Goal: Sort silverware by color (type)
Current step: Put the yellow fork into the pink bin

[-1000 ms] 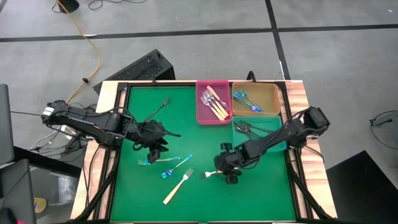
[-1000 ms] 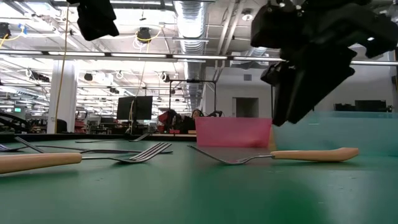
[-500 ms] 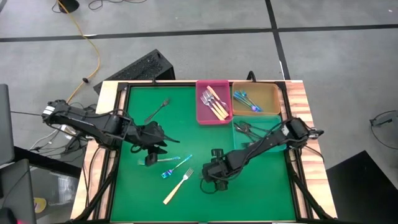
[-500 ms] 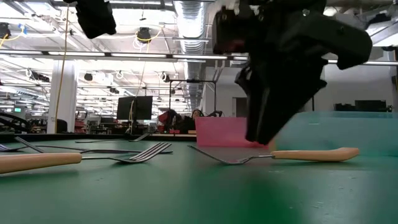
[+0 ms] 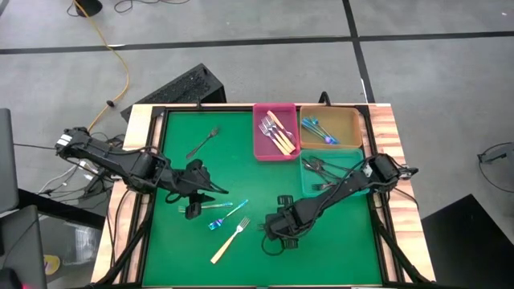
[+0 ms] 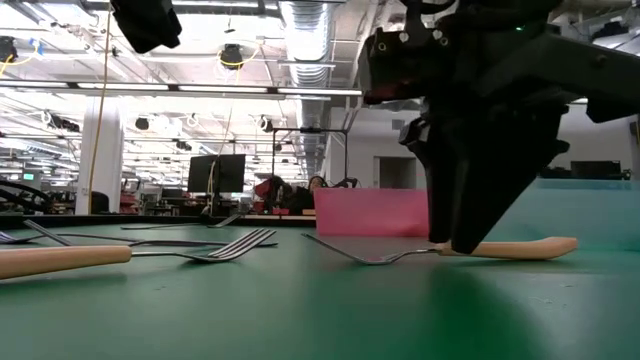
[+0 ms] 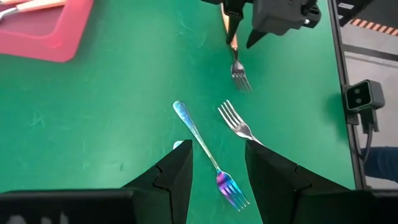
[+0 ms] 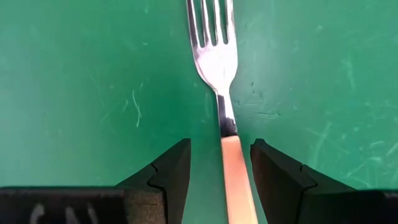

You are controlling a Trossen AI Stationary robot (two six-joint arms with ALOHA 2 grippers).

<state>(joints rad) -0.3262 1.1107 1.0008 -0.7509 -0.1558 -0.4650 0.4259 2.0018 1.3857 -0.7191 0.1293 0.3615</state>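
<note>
While open, right hand [image 8: 221, 165] straddles fork [image 8: 216, 56] (perhaps touching).

You can see a grey floor [image 5: 241, 64] with dark lines and a yellow cable [image 5: 112, 56]. Behind the table is a big room with ceiling lights [image 6: 120, 90], pipes and dark screens [image 6: 218, 172]

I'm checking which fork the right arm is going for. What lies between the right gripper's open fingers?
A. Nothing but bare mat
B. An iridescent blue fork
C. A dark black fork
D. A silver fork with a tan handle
D: the right wrist view shows the right gripper open, its fingers on either side of the tan-handled silver fork lying on the green mat.
</note>
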